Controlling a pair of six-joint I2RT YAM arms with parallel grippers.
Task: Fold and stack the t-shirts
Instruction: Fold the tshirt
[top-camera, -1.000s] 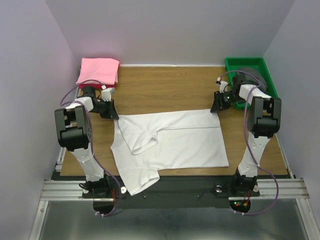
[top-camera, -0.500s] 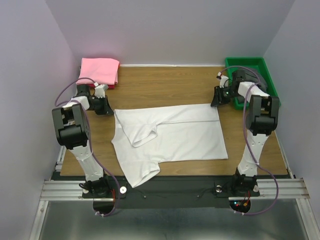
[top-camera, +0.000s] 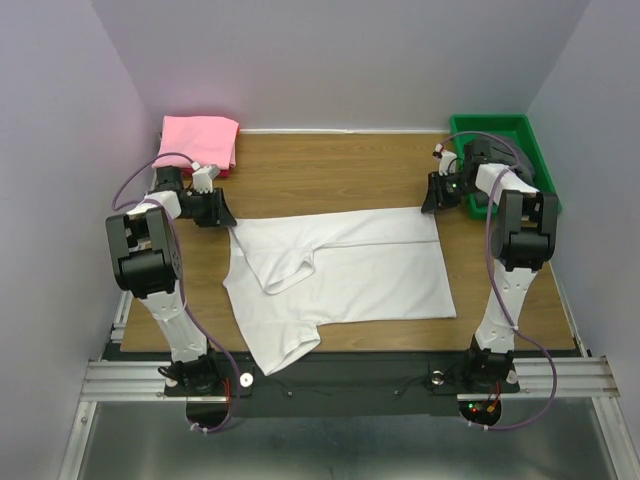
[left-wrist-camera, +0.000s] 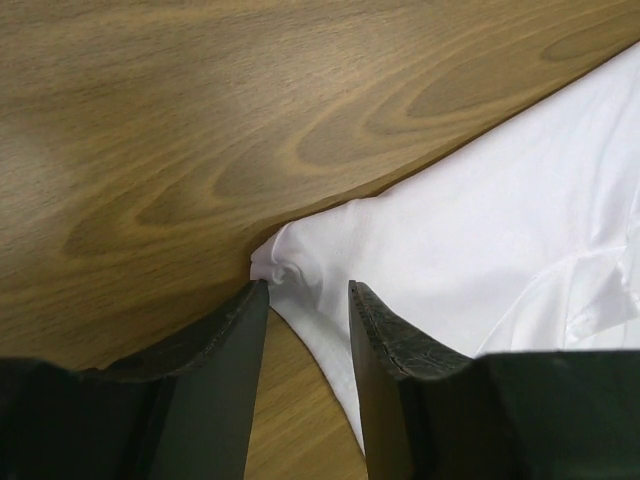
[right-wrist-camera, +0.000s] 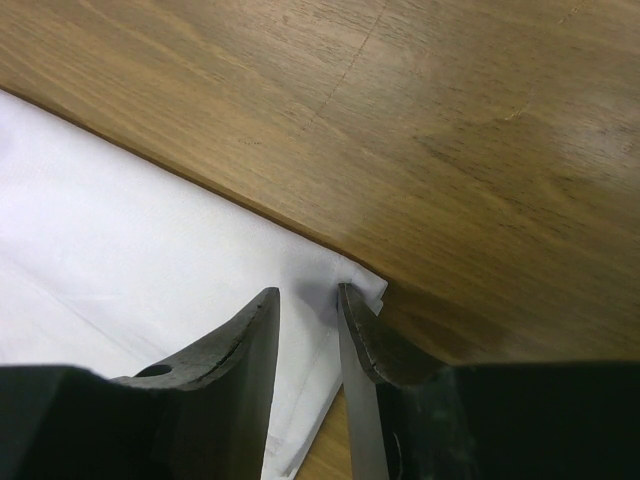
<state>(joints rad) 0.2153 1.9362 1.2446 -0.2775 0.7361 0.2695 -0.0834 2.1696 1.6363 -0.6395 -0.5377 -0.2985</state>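
Compared with a second ago, the large white cotton t-shirt lies a little farther from the arm bases. Its far edge has been drawn toward the far side, and both grippers have moved with it.

In the top view the shirt is spread across the middle of the brown wooden table, with one sleeve folded in over its left half. Its near-left part hangs over the near edge. The left gripper is at the far-left corner of the shirt and the right gripper at the far-right corner. A folded pink t-shirt rests at the far left. A green plastic bin with something dark inside stands at the far right.

In the left wrist view the two black fingers stand a narrow gap apart. The puckered corner of the shirt lies on the wood just at their tips, and nothing is clamped.

In the right wrist view the gap is narrower still. The flat corner of the cloth lies under it, also not pinched.

I judge that each gripper has only the very tip of a corner within reach, so a grasp from here could slip off. The overhanging part could also drag the shirt toward the near edge and make the fold crooked.
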